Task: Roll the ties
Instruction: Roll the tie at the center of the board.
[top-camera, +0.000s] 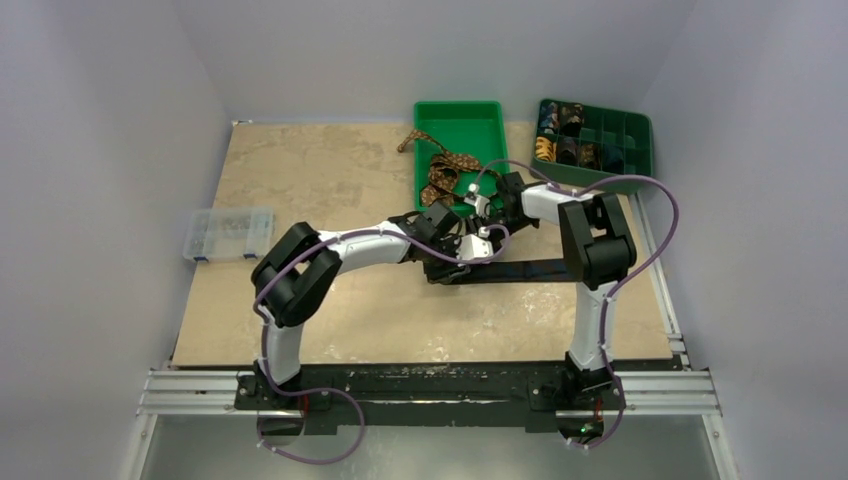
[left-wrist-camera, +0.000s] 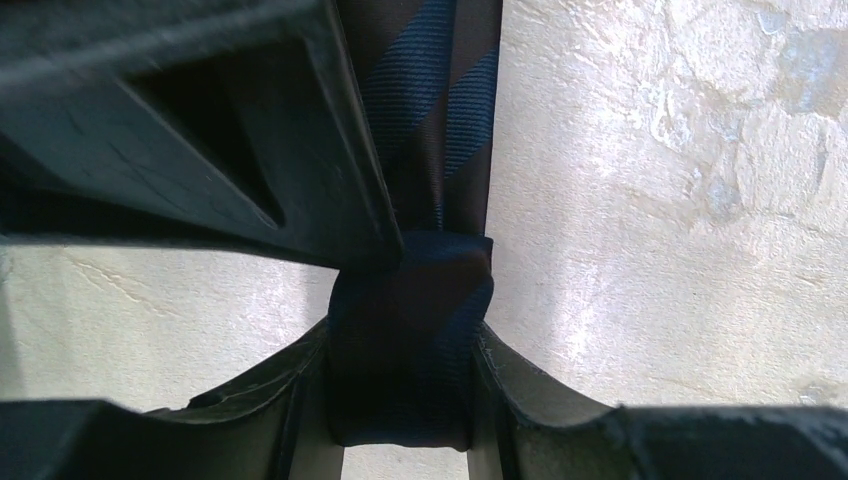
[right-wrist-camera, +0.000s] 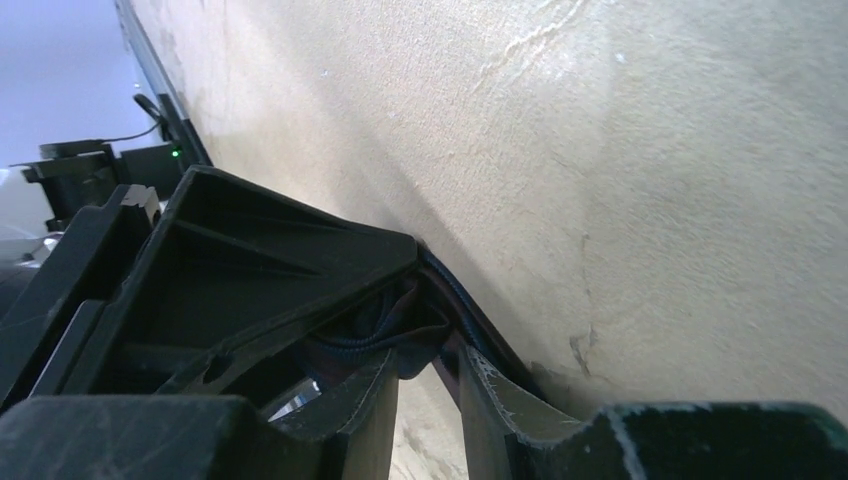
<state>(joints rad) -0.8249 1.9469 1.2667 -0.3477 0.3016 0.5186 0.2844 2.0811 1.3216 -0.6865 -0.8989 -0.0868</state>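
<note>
**Navy tie partly coiled between two grippers, brown tie waiting**

The left gripper (left-wrist-camera: 408, 338) pinches a small, tight coil of the navy tie (left-wrist-camera: 430, 100) between its fingers. From the coil a flat striped length runs away across the tabletop (left-wrist-camera: 680, 200). The right gripper (right-wrist-camera: 425, 368) meets it from the other side. Its jaws stand a little apart, with a sliver of bare tabletop showing between them. Folds of the navy fabric bunch at its fingertips (right-wrist-camera: 375, 395), and whether they grip that fabric cannot be told.

Outward from the two grippers, the overhead view shows the unrolled remainder of the navy tie as a long dark strip toward the right arm's side. Beyond it, the brown tie (top-camera: 445, 170) spills loosely out of a green bin (top-camera: 490, 110), not coiled at all. A green compartment tray (top-camera: 640, 150) sits at the far right corner, and several of its cells hold what look like finished coils (top-camera: 565, 135).

As a judgement, the task is well short of done. The navy roll has only its first turns, most of that tie is left to wind, and the brown one has not been started.

The left wrist view alone shows the coil's shape and how squarely it sits in the pinch. The right wrist view alone shows the gap between the other jaws. Only the overhead view shows how much tie remains, along with the bin and the tray. From overhead the two grippers merge into one dark cluster where the coil cannot be made out.
</note>
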